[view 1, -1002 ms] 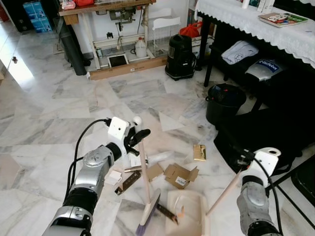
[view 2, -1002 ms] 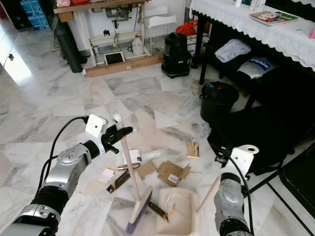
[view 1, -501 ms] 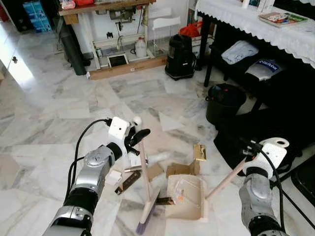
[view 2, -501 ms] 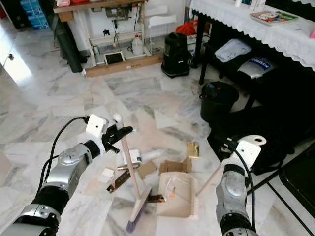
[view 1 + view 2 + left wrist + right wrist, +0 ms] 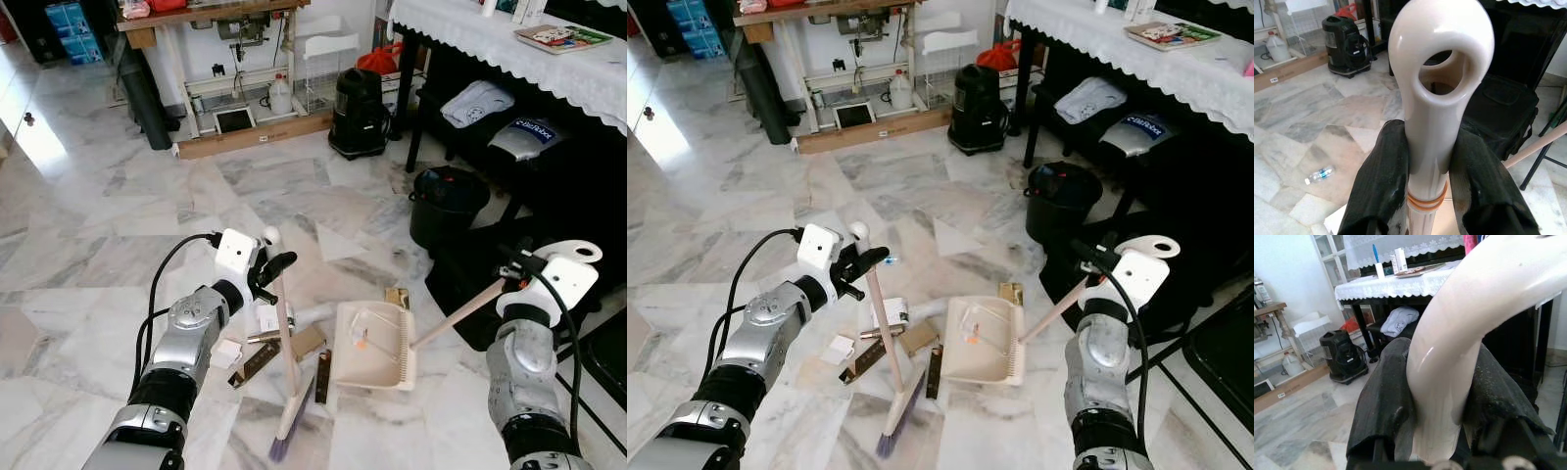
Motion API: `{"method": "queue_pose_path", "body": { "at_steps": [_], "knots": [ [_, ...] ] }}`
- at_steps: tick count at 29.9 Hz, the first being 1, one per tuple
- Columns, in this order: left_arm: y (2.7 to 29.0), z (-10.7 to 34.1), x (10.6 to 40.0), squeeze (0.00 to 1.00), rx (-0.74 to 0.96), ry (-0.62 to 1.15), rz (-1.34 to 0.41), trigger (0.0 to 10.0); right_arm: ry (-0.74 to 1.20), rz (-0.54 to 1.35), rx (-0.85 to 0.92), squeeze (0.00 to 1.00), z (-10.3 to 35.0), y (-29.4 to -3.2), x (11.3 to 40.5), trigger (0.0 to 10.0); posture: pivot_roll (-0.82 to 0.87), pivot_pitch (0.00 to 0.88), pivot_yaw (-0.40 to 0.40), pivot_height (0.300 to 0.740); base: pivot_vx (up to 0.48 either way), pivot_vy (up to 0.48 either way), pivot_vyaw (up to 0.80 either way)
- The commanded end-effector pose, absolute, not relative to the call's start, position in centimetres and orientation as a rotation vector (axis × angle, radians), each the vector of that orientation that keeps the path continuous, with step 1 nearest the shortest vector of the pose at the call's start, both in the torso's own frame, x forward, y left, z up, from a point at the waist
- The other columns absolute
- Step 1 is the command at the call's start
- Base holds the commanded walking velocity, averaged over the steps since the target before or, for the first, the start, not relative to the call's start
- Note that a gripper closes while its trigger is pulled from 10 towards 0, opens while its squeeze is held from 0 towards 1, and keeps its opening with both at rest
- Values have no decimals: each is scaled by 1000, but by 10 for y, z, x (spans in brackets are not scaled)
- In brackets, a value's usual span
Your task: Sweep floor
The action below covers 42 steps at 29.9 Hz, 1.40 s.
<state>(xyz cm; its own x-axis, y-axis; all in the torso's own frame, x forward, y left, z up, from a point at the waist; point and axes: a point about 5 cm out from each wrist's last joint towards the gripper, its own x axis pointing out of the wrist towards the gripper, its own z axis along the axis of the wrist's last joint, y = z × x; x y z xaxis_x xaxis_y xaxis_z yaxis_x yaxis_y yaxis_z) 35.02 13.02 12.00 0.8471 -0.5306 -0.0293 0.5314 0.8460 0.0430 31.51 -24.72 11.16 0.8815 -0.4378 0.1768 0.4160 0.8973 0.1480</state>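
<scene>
Right now we're mid-sweep, by our judgement; the marble floor (image 5: 118, 196) is the biggest thing before us, w/ litter lying near our feet. We've got the dustpan (image 5: 377, 343) lifted and tilted off the floor, its mouth turned toward the broom (image 5: 286, 372); it carries a few scraps incl. a small orange bit. Broom stands nearly upright, bristle head on the floor just beside the pan's left edge.

Left gripper (image 5: 266, 271) has its black fingers (image 5: 1382, 186) closed round the cream broom handle, right under the looped top; right gripper (image 5: 1095, 277) fingers (image 5: 1388, 396) are clamped on the curved end of the dustpan's long handle, which runs down-left to the pan.

Next move, we reckon: pan goes back down flat w/ its lip on the floor near the remaining litter, then short broom strokes push scraps in; the pan must stay level or what's in it slides out.

Litter left, big to small: a flat brown cardboard piece (image 5: 308, 341) touching the broom stick; a dark strip (image 5: 255, 362) left of it; another dark strip (image 5: 322, 377) btwn broom and pan; a white card (image 5: 229, 353); a gold packet (image 5: 397, 297) behind the pan.
</scene>
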Motion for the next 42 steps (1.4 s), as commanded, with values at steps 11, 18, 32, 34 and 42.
{"method": "queue_pose_path", "body": {
  "at_steps": [11,18,32,34,42],
  "knots": [
    [146,138,357,0,81,-165,-270,10000,-265,-422,136,0,126,-239,313,10000,-146,0,60,740,0,0,0],
    [147,148,352,0,81,-270,-193,10000,-238,-386,124,0,117,-231,301,10000,-141,0,53,740,0,0,0],
    [167,127,327,0,122,-246,-116,10000,-185,-382,95,0,105,-226,278,10000,-145,0,49,740,0,0,0],
    [169,125,325,0,128,-243,-109,10000,-182,-382,91,0,105,-227,277,10000,-142,0,45,740,0,0,0],
    [166,127,322,0,123,-257,-91,10000,-199,-391,92,0,112,-231,274,10000,-128,0,40,740,0,0,397]
  ]
}}
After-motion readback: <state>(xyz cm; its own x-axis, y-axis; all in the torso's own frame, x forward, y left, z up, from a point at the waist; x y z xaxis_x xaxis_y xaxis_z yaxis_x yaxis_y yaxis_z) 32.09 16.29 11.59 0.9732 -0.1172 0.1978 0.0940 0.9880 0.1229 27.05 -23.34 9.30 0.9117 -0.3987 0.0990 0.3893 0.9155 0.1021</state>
